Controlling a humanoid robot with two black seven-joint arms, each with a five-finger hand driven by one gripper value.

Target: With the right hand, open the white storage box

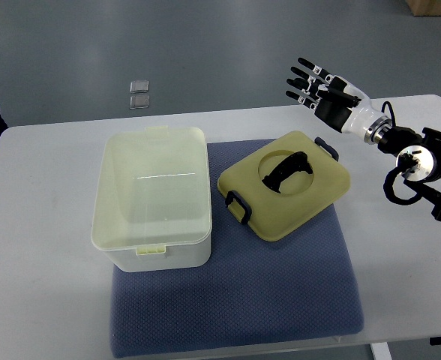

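Single steep overhead view, seemingly mid-range.

A white table (40,225) with rounded corners stands on a smooth grey floor (205,45). Beyond the table's far edge, two small clear squares (139,94) lie on that floor.

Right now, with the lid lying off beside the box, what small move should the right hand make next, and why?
Probably just draw back and rest. The white storage box already stands open, its yellowish lid flat on the blue mat beside it. The right hand hovers above the table's far edge, fingers spread, holding nothing.
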